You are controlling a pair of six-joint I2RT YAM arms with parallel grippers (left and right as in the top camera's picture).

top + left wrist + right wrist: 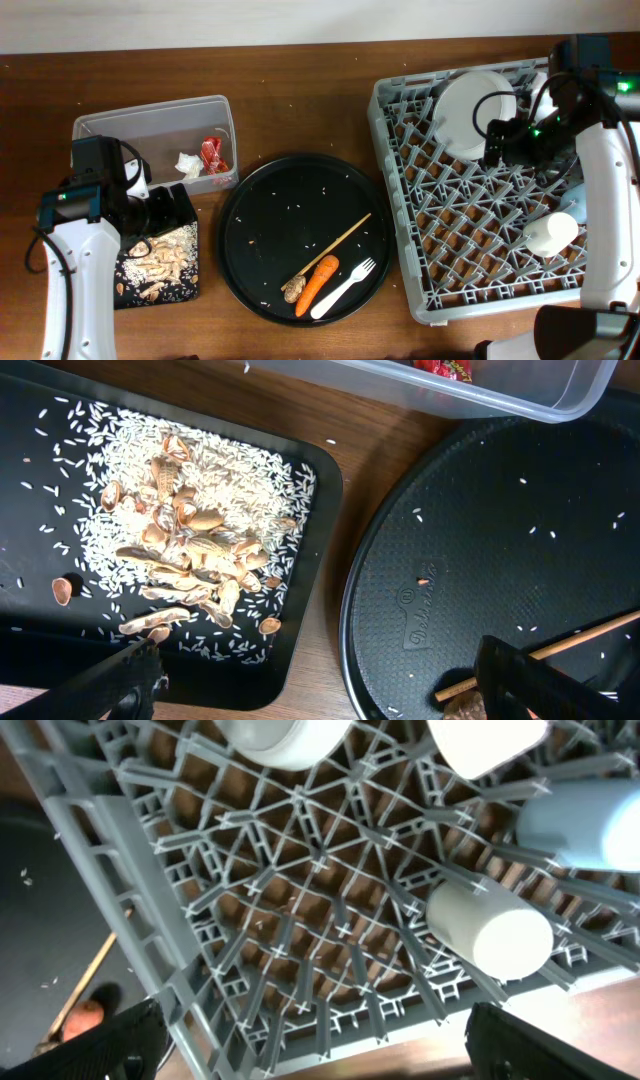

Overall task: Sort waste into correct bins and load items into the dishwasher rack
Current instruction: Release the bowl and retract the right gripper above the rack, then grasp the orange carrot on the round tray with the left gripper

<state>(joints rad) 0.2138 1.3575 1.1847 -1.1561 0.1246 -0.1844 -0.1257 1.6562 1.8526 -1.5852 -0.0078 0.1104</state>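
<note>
The clear tub holds the red wrapper and the white tissue wad. The flat black tray holds rice and beige scraps, also in the left wrist view. My left gripper is open and empty, between that tray and the round tray. The carrot, brown lump, chopstick and fork lie on the round tray. The grey rack holds white dishes, a cream cup and a light blue cup. My right gripper is open and empty above the rack.
The large round black tray sits between the bins and the rack, dotted with rice grains. Bare wooden table shows behind it. The tub's corner lies close to the round tray's rim.
</note>
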